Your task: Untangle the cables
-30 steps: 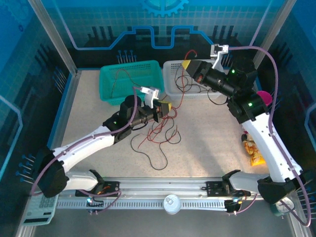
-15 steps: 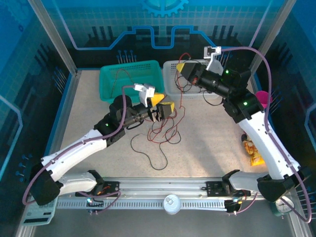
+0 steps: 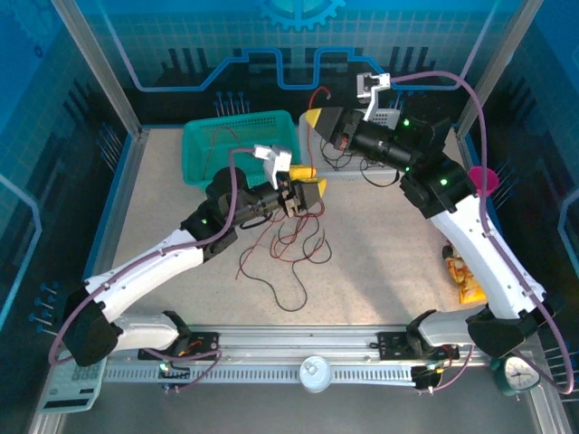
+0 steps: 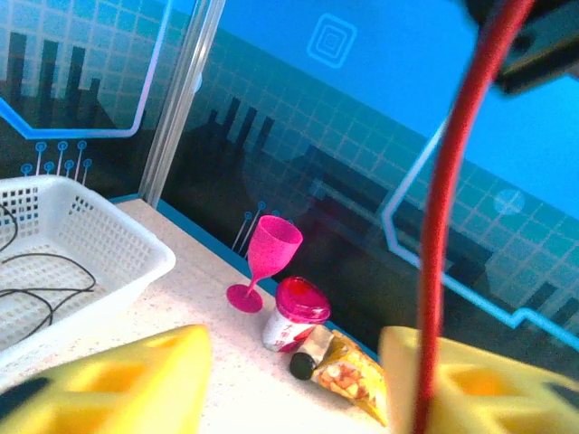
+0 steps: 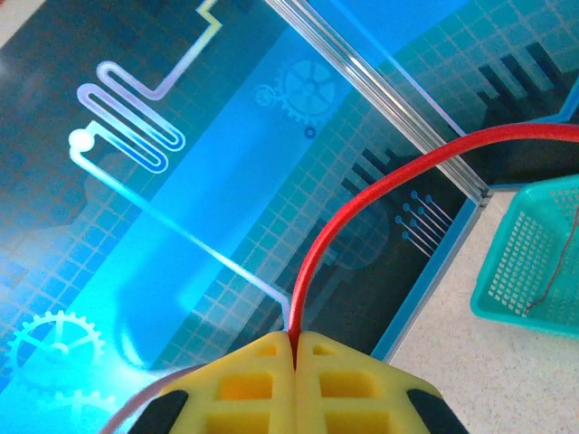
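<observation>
A tangle of thin red and black cables (image 3: 291, 237) lies on the table's middle. My left gripper (image 3: 308, 179) hovers well above the heap's far side. In the left wrist view its yellow fingers (image 4: 118, 380) stand apart, so the gripper (image 4: 294, 389) is open. A red cable (image 4: 443, 226) runs upright along the inner edge of the right-hand finger, and nothing is pinched. My right gripper (image 3: 313, 117) is raised near the back, shut on a red cable (image 5: 362, 194) that arcs up out of the closed tips (image 5: 294, 348).
A green basket (image 3: 237, 145) with a red wire in it stands at the back left. A white basket (image 4: 81, 262) holding black cables sits beside it, under my right arm. At the right edge stand a pink goblet (image 3: 484, 176), a red-lidded cup (image 4: 297, 312) and a snack packet (image 3: 466, 282).
My left gripper went from shut to open and shifted slightly toward the far right. My right gripper carried its red cable leftward and higher.
</observation>
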`<action>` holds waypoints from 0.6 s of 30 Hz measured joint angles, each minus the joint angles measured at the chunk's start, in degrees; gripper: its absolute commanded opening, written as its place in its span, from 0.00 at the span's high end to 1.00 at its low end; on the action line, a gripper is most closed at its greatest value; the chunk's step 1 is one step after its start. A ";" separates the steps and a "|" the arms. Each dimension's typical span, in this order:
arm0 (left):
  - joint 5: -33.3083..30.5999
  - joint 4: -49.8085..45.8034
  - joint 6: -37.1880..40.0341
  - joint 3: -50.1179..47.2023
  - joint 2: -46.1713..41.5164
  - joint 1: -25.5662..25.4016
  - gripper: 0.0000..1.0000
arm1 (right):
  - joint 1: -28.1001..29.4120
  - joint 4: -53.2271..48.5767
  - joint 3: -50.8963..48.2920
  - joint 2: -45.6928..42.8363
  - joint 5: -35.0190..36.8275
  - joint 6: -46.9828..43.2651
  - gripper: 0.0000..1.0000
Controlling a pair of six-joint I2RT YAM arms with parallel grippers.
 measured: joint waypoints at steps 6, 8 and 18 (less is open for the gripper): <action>0.04 2.58 -0.83 -3.17 2.01 0.00 0.91 | -0.04 -0.81 0.98 -0.35 0.00 -0.74 1.00; 0.15 3.45 -1.40 -3.67 2.84 0.00 1.00 | -0.44 -1.51 0.98 -0.39 0.00 -0.76 1.00; -0.59 2.64 -1.38 -4.02 2.19 0.00 1.00 | -8.41 -1.33 -7.65 -5.66 0.28 -0.96 1.00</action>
